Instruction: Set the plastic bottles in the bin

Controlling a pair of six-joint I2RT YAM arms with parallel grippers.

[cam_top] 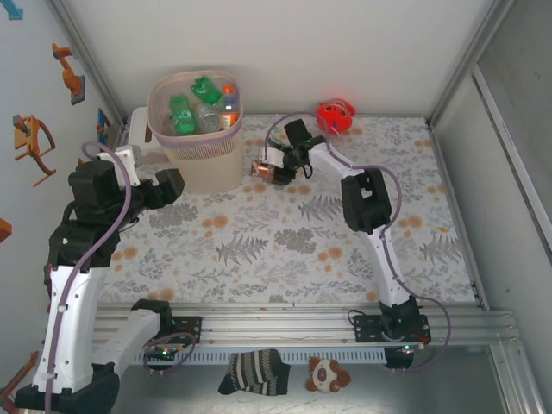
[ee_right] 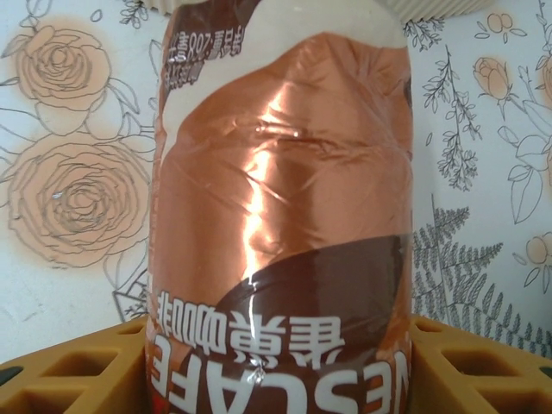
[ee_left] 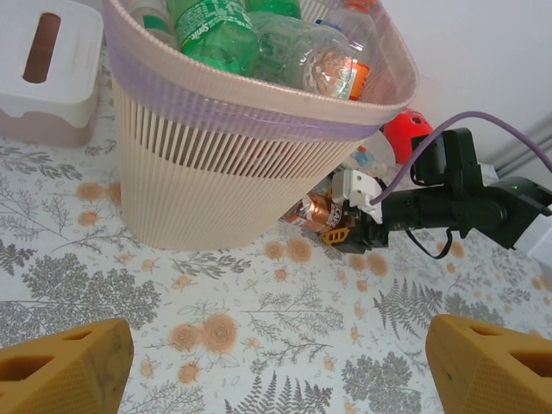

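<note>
White box (ee_left: 47, 78) far left, just beside the bin (cam_top: 207, 168). Left gripper (ee_left: 276, 369) hovers over the table (cam_top: 285, 259) in front of the bin, fingers (ee_left: 65, 366) spread wide, nothing between them. The bin stands at the back left, packed to the rim with green and clear bottles (cam_top: 183, 114). Copper-label bottle (ee_right: 276, 198) lies on the table just beside the bin's right base. Right gripper (ee_right: 276, 366) is closing on it, one finger at each side. Red toy (cam_top: 335, 115) at the back edge. Table centre and right side are open up to the frame rail.
</note>
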